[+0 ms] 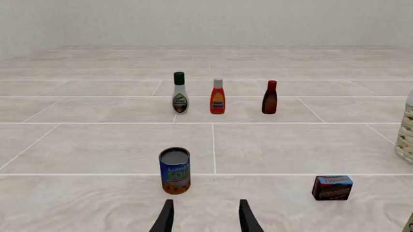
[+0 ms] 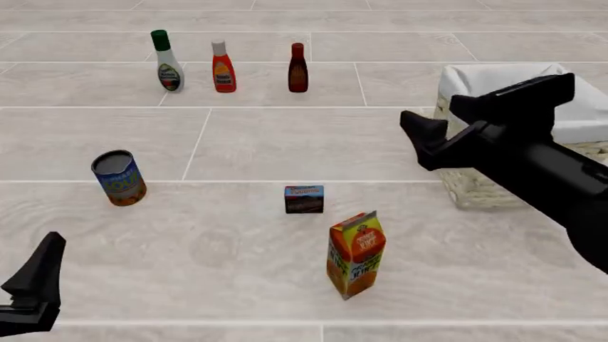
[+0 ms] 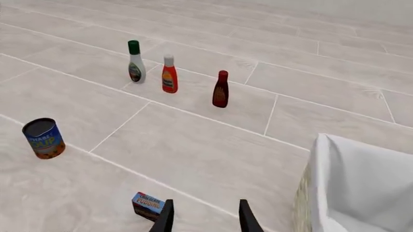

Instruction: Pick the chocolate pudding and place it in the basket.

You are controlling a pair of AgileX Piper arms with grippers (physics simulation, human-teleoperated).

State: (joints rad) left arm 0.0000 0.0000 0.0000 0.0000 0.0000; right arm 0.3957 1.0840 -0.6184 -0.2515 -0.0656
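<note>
Pudding, the chocolate pudding point(image 2: 304, 199), is seen upright on the tabletop at centre frame, long axis across the picture, below-left of the right gripper point(image 2: 423, 135), whose empty fingers are held apart and which is judged nearer than the left gripper point(image 1: 205, 217), likewise parted.

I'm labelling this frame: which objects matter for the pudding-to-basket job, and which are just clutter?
Job: chocolate pudding; basket.
Clutter: tin can; orange juice carton; white bottle; orange bottle; dark red bottle.

Matte black arms point(image 2: 532, 153) with tapered black fingers point(image 1: 166, 218)
</note>
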